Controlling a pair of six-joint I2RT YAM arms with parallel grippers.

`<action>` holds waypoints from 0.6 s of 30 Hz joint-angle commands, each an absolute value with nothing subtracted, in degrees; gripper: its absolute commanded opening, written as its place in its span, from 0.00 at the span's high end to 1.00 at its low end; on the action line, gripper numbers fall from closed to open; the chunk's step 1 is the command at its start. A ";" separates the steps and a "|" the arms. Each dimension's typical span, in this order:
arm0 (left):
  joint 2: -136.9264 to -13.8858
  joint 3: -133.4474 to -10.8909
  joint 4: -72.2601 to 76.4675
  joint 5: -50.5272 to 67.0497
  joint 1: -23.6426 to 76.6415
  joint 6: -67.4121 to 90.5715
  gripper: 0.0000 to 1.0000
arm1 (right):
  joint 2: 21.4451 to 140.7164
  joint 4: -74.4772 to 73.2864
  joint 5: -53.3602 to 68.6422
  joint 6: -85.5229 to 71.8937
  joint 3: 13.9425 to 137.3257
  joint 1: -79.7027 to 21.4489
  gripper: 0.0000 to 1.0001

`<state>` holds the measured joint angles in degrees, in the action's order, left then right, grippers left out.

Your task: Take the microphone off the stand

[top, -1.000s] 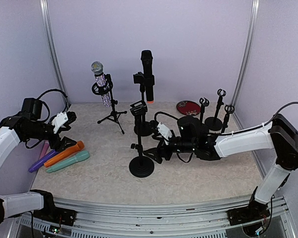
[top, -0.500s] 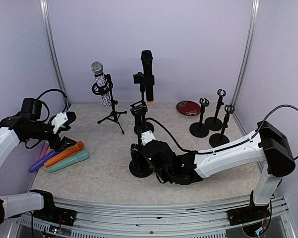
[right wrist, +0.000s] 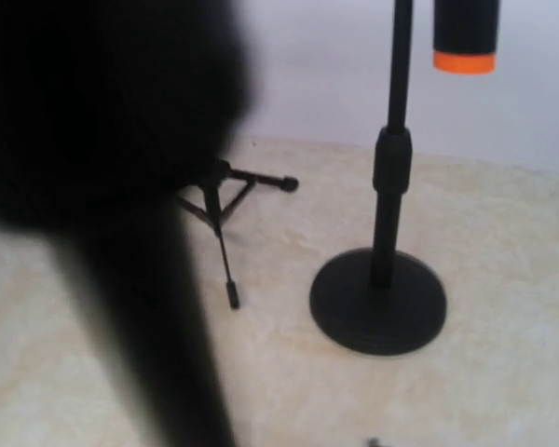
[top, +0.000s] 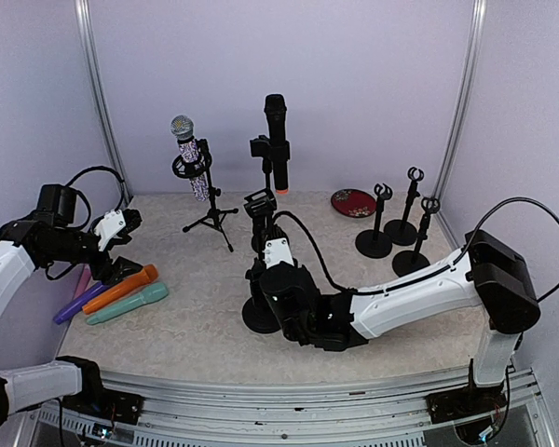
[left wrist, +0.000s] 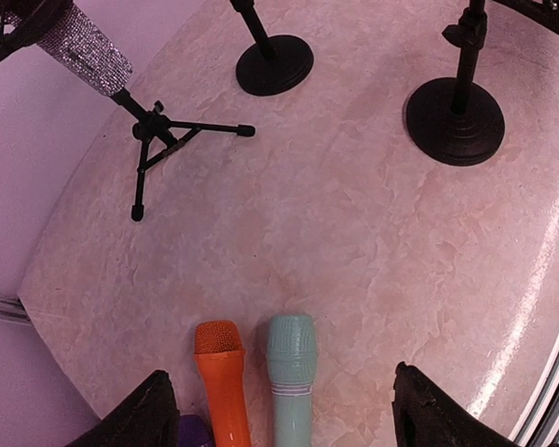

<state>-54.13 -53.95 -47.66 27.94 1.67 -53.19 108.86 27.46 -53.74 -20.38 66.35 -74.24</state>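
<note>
A black microphone (top: 277, 140) with an orange end stands in the clip of the far round-base stand (top: 268, 240). That same stand (right wrist: 377, 300) and the microphone's orange end (right wrist: 464, 37) show in the right wrist view. A glittery silver microphone (top: 188, 149) sits in a tripod stand (top: 211, 216). My right gripper (top: 264, 277) is low against the pole of the near stand (top: 265, 314), whose clip (top: 259, 203) is empty. Its fingers do not show; a blurred black shape (right wrist: 121, 186) fills the left of its view. My left gripper (left wrist: 289, 414) hangs open over the table.
Orange (left wrist: 222, 377), teal (left wrist: 292, 372) and purple (top: 74, 305) microphones lie side by side at the left. Three small empty stands (top: 391, 237) and a red dish (top: 353, 201) are at the back right. The tripod's legs (left wrist: 168, 140) spread across the floor at the back left.
My right arm has turned beside the near stand and now sits close against its pole. The left arm has not moved.
</note>
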 commanded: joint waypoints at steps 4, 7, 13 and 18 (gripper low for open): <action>-53.01 -53.70 -47.99 27.27 2.02 -54.27 0.23 | 108.19 42.83 -49.86 -10.72 61.56 -73.23 0.90; -52.76 -53.66 -48.03 26.94 2.02 -54.48 0.23 | 105.59 47.93 -42.00 -8.70 57.22 -71.10 1.00; -52.64 -53.36 -48.12 27.02 1.97 -54.67 0.23 | 99.60 52.44 -7.46 -0.08 52.94 -64.14 1.00; -52.82 -53.77 -48.25 27.07 2.02 -54.58 0.23 | 97.86 44.16 22.05 2.31 56.13 -58.10 1.00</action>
<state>-53.30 -53.93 -47.70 26.81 1.67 -54.17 101.84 45.21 -6.83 -1.63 52.05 -61.54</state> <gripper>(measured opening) 0.772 0.085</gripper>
